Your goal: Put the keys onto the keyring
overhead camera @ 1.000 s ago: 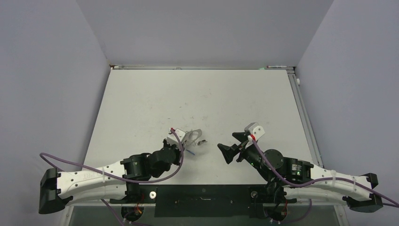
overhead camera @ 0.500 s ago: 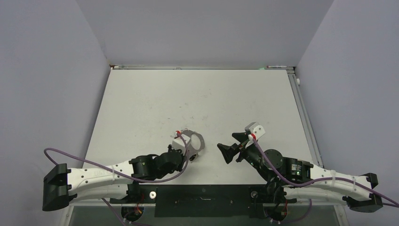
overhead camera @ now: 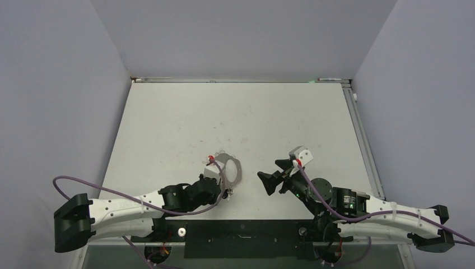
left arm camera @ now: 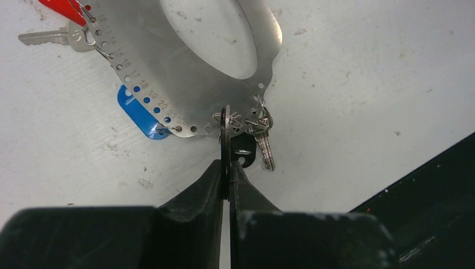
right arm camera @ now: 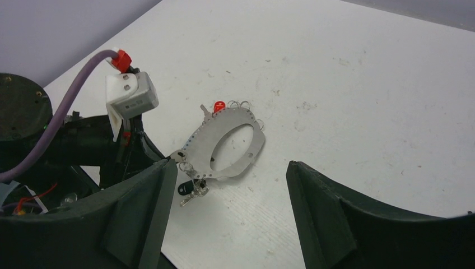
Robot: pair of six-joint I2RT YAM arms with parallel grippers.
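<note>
The keyring (left arm camera: 185,84) is a flat silvery ring with numbered holes, lying on the white table (overhead camera: 179,123). It also shows in the top view (overhead camera: 238,168) and the right wrist view (right arm camera: 199,145). It carries a red tag (left arm camera: 61,8) and a blue tag (left arm camera: 140,109). The keys (left arm camera: 263,143), a black oval tag with short silvery pieces, hang at its near rim and show in the right wrist view (right arm camera: 193,196). My left gripper (left arm camera: 227,165) is shut on a thin dark edge-on piece of that bunch. My right gripper (right arm camera: 229,168) is open and empty, to the right of the ring (overhead camera: 274,174).
A separate silver key (left arm camera: 47,38) hangs by the red tag at the ring's far side. The black base plate (overhead camera: 241,235) runs along the table's near edge, close behind the left gripper. Purple walls enclose the table on three sides.
The keyring went from tilted to lying flat. My left gripper came down toward the table, and the keys moved from the ring's right side to its near rim. The right arm barely moved.
</note>
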